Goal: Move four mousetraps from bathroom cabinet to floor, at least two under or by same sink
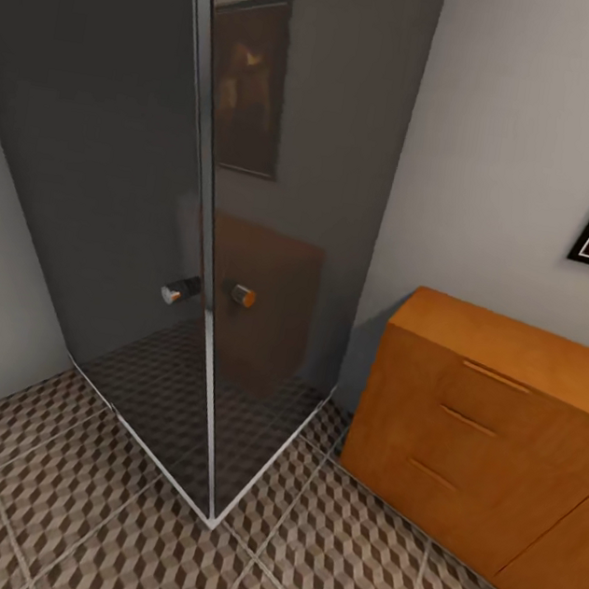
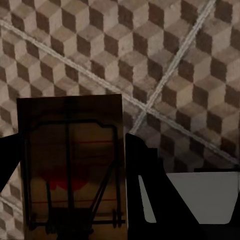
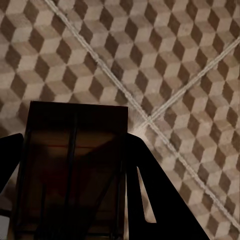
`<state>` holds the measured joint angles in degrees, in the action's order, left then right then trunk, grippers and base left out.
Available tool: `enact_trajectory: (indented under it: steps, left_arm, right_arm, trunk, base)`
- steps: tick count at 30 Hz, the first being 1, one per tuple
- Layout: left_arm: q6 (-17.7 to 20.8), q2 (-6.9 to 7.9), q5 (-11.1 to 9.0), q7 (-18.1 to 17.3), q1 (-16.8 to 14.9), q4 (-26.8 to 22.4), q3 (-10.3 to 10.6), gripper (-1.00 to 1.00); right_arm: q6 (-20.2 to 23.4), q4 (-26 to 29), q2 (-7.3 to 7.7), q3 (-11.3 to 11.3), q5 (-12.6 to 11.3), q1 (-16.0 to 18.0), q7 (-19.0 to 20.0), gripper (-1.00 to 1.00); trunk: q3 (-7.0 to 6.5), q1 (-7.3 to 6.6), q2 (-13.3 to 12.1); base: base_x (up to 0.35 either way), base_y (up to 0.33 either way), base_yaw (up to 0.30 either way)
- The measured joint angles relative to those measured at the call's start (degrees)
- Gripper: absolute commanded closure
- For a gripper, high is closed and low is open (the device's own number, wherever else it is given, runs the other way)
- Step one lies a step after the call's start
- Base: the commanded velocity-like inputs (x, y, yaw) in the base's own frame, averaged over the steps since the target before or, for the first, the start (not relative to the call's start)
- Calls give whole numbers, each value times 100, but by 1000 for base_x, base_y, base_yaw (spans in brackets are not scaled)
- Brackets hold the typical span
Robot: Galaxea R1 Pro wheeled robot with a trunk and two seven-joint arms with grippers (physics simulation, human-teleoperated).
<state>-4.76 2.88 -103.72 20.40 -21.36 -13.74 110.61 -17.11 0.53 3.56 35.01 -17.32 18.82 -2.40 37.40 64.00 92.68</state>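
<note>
**Carrying one trap in each gripper**

Pinching a mousetrap, my left gripper hangs above the bathroom floor. My right gripper clamps a second mousetrap. Ahead, I see the cabinet, drawers shut, beside a glass shower enclosure.

Left tool: dark fingers flanked a flat mousetrap, closed on its edges and holding it above the bathroom floor. Right tool: fingers likewise clamped a second mousetrap, shadowed, wrist pointing down at the tiles.
</note>
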Motion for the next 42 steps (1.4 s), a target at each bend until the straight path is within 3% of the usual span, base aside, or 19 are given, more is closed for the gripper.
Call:
enact_trajectory:
  steps: [6, 14, 42]
  left_arm:
    - [40, -63, -14, -19, 0, -60, 0, 100]
    - [46, 4, -24, -11, 2, -29, 0, 100]
    - [6, -26, -34, -21, 9, -33, 0, 100]
  right_arm:
    - [-6, 5, 2, -2, 12, -9, 0, 100]
    - [-8, 13, 2, 0, 29, -10, 2, 100]
    - [-1, 3, 3, 0, 31, -10, 8, 100]
  trunk:
    - [0, 0, 0]
    - [0, 0, 0]
    - [0, 0, 0]
  base:
    - [0, 0, 287]
    - [0, 0, 287]
    - [0, 0, 287]
